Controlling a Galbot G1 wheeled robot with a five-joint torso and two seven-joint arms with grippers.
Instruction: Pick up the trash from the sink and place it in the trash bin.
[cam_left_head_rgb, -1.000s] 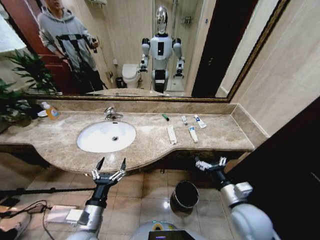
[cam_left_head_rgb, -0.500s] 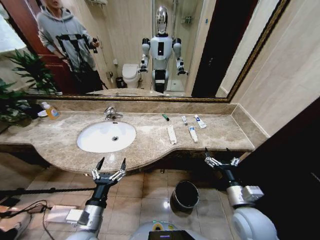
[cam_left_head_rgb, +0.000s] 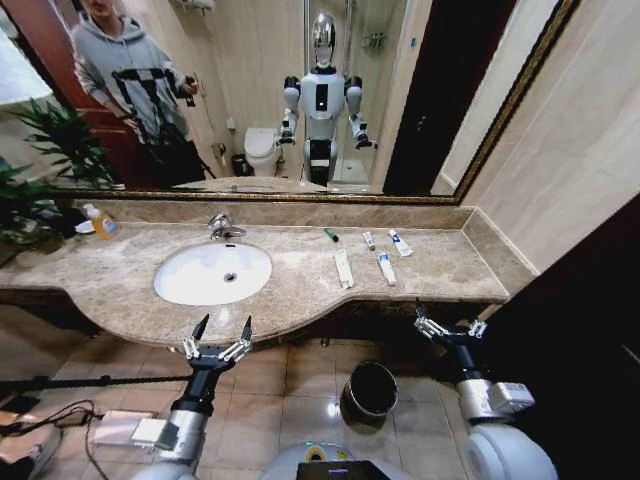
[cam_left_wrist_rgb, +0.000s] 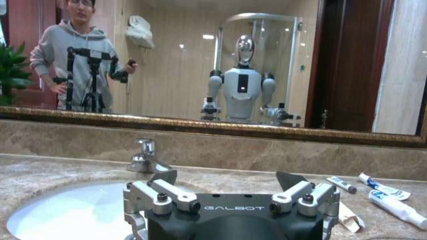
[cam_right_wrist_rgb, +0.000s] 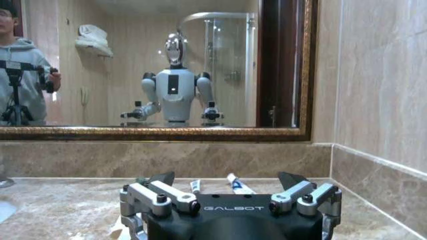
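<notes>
A wide mirror (cam_left_head_rgb: 300, 90) in a dark gilt frame runs along the wall above a beige marble worktop (cam_left_head_rgb: 110, 280) with a low marble backsplash (cam_left_head_rgb: 300, 213). Beige stone tiles cover the right wall (cam_left_head_rgb: 570, 150). The floor (cam_left_head_rgb: 290, 390) is glossy tan tile. A leafy plant (cam_left_head_rgb: 25, 200) stands at the far left. The mirror reflects a glass shower stall, a toilet and a dark doorway

Warm indoor light, floor glare, wide-angle edge distortion, dark right side.
</notes>
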